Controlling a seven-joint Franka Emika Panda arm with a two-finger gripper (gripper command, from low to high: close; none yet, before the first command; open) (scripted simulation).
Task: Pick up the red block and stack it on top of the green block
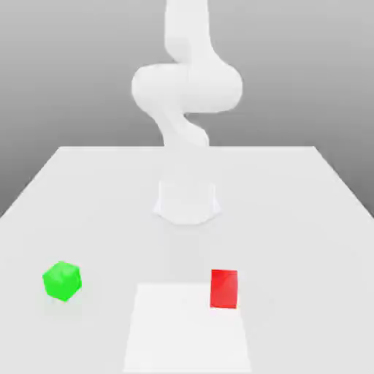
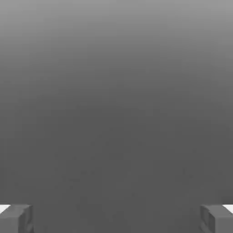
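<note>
The red block (image 1: 224, 288) rests on the white table (image 1: 292, 204), near the front and to the exterior view's right of centre. The green block (image 1: 61, 280) sits on the table at the front, towards the exterior view's left, well apart from the red one. In the hand view my gripper (image 2: 116, 219) is open, its two grey fingertips (image 2: 16, 219) standing far apart with nothing between them. Neither block appears between the fingers.
The white arm rises from its round base (image 1: 187, 201) at the table's middle. A white boxy shape (image 1: 186, 329) lies at the front centre, its far right corner meeting the red block. Behind the table is plain grey.
</note>
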